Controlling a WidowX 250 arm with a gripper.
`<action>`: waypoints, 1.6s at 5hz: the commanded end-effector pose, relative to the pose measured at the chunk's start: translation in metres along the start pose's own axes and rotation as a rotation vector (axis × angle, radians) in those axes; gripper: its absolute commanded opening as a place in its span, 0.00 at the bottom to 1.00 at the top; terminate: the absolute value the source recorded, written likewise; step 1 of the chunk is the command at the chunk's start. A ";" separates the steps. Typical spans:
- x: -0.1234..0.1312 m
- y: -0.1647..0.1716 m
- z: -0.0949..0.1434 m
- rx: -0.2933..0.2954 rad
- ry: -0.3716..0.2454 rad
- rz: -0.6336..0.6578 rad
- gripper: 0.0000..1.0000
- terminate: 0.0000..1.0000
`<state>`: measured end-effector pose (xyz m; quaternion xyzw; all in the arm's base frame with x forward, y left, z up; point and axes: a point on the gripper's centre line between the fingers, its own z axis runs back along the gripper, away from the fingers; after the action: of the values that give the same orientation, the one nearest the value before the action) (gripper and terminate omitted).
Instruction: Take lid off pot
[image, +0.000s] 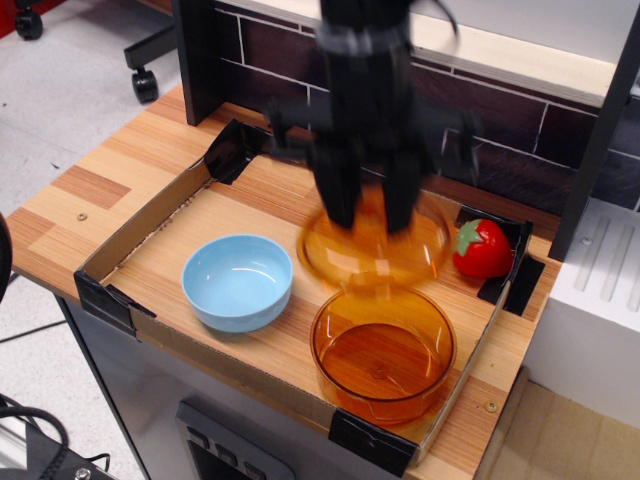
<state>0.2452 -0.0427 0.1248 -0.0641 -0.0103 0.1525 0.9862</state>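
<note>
Lid (372, 245) hung blurred in the air, clamped at its centre by the tool (368, 215), clear above the open pot (382, 352). Beside the pot on the bench (90, 190) sat a light-blue bowl (238, 281) and a strawberry (482, 248).

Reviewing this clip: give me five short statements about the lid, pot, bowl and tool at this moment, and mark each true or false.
1. The lid is off the pot and in the air. True.
2. The tool is open and clear of the lid. False: its fingers are closed on the lid's centre, though motion blur hides the knob.
3. The pot sits open in the tray's near right corner. True.
4. The bowl holds the strawberry. False: the bowl is empty; the strawberry lies at the tray's far right, behind the pot.
5. The lid rests on the bowl. False: it is held up, right of the bowl and behind the pot.
</note>
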 end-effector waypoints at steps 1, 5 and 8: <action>0.053 0.033 -0.003 0.027 -0.073 0.118 0.00 0.00; 0.108 0.082 -0.052 0.162 -0.112 0.229 0.00 0.00; 0.111 0.094 -0.061 0.201 -0.109 0.229 1.00 0.00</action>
<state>0.3229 0.0645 0.0337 0.0441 -0.0141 0.2603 0.9644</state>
